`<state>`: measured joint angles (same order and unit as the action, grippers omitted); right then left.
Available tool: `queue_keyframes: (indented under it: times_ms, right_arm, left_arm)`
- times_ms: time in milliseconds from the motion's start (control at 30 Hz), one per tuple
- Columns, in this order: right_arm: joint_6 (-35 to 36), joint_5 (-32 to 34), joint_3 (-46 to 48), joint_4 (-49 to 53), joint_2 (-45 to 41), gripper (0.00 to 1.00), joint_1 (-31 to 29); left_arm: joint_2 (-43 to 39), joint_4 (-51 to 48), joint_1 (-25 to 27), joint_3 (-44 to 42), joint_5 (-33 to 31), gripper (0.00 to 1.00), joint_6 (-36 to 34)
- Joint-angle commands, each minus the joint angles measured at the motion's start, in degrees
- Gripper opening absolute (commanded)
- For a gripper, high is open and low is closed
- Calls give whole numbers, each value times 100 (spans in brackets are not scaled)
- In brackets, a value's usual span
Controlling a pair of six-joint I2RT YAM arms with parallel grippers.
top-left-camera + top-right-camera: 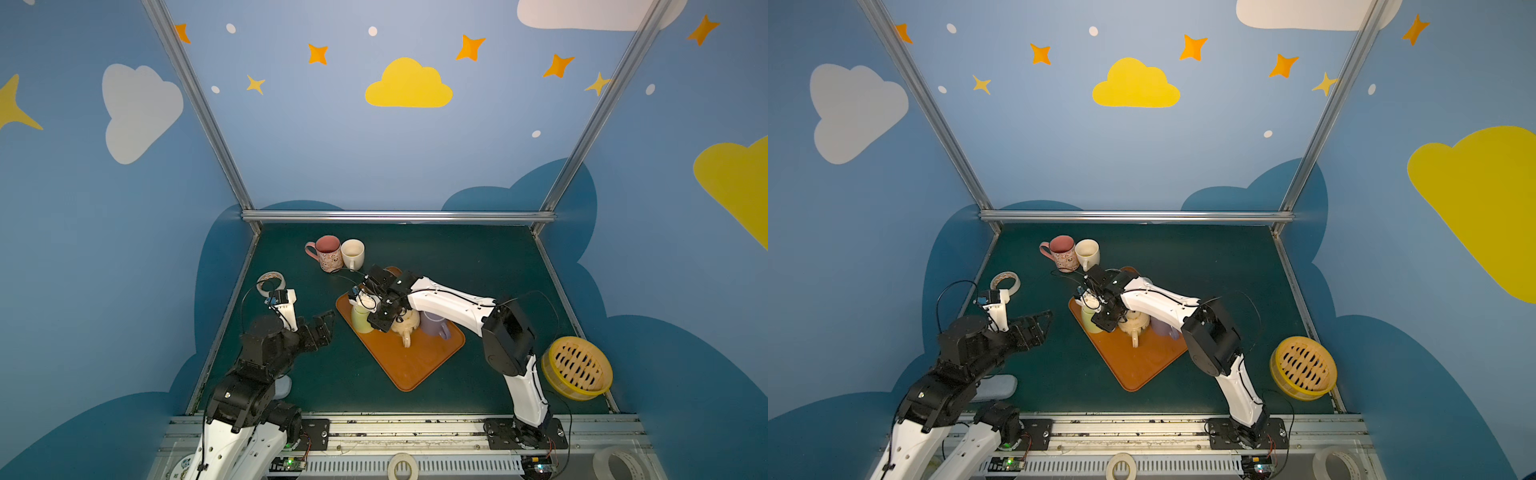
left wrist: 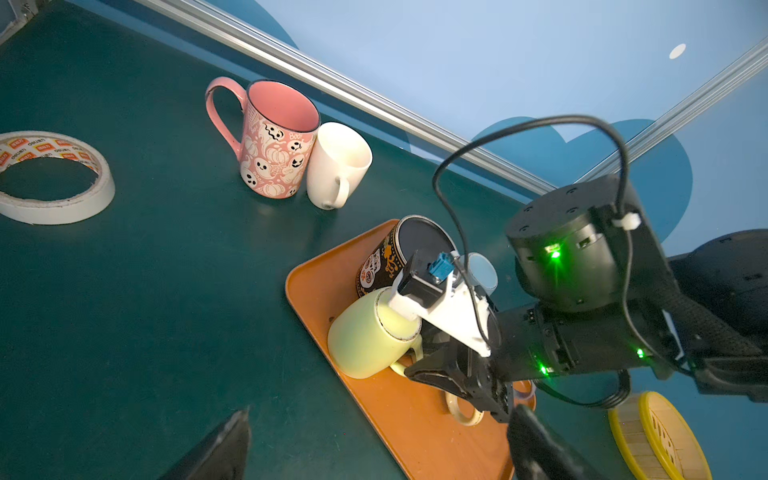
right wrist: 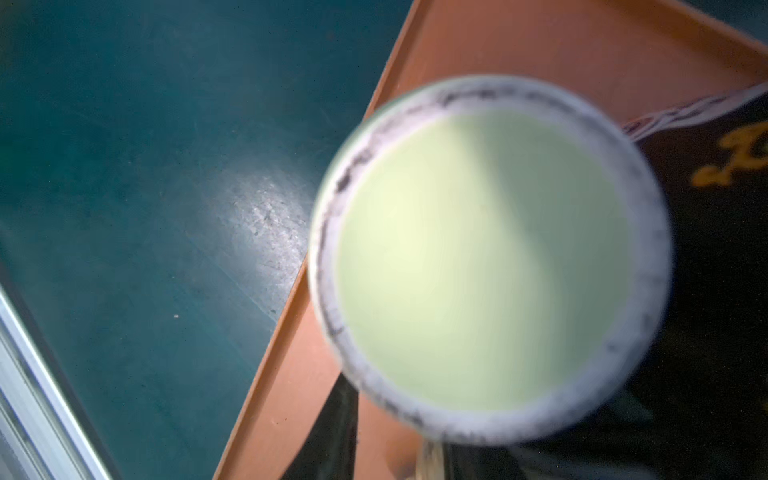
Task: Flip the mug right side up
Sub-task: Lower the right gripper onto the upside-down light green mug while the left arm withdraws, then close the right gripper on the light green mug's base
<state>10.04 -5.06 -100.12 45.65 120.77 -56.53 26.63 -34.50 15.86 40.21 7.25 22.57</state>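
Note green mug (image 1: 360, 322) bottom-up, axis upright, on left corner of orange tray (image 1: 411, 374), mid-frame. Find right claw (image 1: 380, 321) just right of it, at handle (image 2: 409, 360), narrow; cannot tell whether handle gripped. Find left claw (image 1: 325, 328) wide, empty, farther left, off tray.

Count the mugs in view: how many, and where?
6. On the table at the back: pink mug, white mug. On the orange tray: green mug, black mug, cream mug, purple mug. The right arm may hide others.

Blue star-painted walls (image 1: 332, 145) surround a green tabletop (image 1: 457, 257)
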Motion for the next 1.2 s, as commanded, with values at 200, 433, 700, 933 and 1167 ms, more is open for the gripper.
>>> queue_keyframes:
  times_ms: [200,433,700,933,1167]
  right_arm:
    - [-274,302,-270,15,210,23,-64]
    - [-396,381,-435,136,325,16,-68]
    - [-407,436,-521,207,377,10,-69]
    - [-372,461,-679,330,485,17,-69]
    - [-345,488,-754,392,527,15,-68]
  left_arm:
    - [-88,29,-24,-22,-3,96,-34]
    - [-121,28,-21,-22,-13,96,-42]
    - [-143,22,-30,-22,-13,96,-48]
    - [-152,22,-39,-22,-8,96,-57]
    - [-141,40,-65,-27,31,96,-51]
